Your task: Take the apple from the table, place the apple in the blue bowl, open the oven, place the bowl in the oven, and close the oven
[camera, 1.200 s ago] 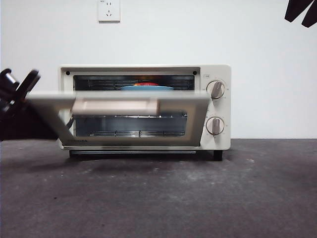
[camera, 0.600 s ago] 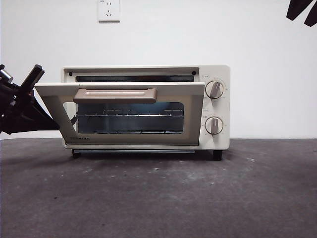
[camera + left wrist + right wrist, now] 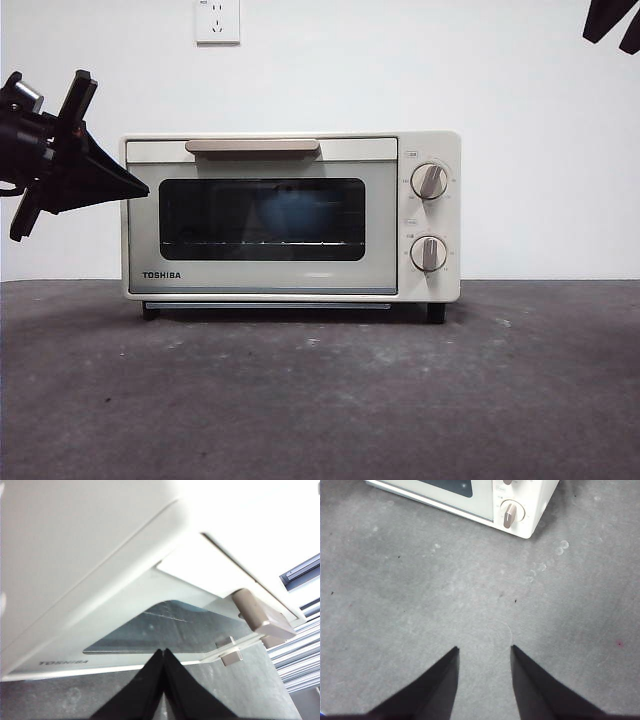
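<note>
**Oven shut, bowl inside**

Frontally, the cream oven (image 3: 290, 217) sits on the rough grey tabletop (image 3: 320, 400), door closed, a blue bowl (image 3: 290, 215) dim behind dark glass. Left gripper (image 3: 163, 652), jaws together, points at the door. Right gripper (image 3: 482, 652) hangs apart over bare tabletop.

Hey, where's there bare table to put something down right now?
The table is bare in front of the oven, out to both side edges, and beside its knob end under the right gripper. It is also bare at the oven's other end, where the left gripper meets the door edge.
</note>
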